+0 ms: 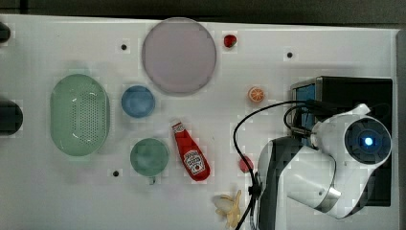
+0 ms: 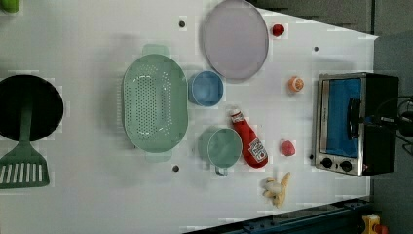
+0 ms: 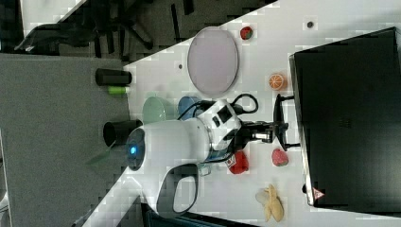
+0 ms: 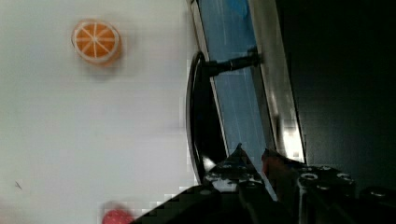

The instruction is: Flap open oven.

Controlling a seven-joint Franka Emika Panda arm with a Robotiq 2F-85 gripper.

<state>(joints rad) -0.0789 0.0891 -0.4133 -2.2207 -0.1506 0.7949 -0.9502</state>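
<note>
In the top view, the oven [image 1: 354, 91] is seen at the table [image 1: 57, 191] edge on the top view's right, largely covered by the white arm [image 1: 330, 163]; the end effector itself is hidden beneath the wrist there. A ketchup bottle [image 1: 190, 151] and an orange slice [image 1: 256, 94] are set well away on the top view's left of the arm.

In the left view, the oven's blue-tinted door [image 2: 343, 117] is faced toward the table, with knobs [image 2: 336, 164] at its lower end. The dark gripper [image 2: 363, 119] is seen over the door near the bar handle [image 2: 351, 117], though contact cannot be judged from here.

In the right view, the gripper [image 3: 276, 134] is extended from the wrist straight at the oven's front, and its tip is placed at the handle [image 3: 280, 120], just in front of the black body. A strawberry [image 3: 279, 157] lies just beside it, and a banana [image 3: 272, 202] further off.

In the wrist view, the fingers [image 4: 238, 161] are shown only slightly parted, set close against the door glass [image 4: 236, 100] behind the curved handle bar [image 4: 192, 116]. They appear to be hooked behind the bar rather than clamped on it, but this is uncertain, as the tips are partly hidden. The door is seen nearly flush with its silver frame [image 4: 275, 93].
</note>
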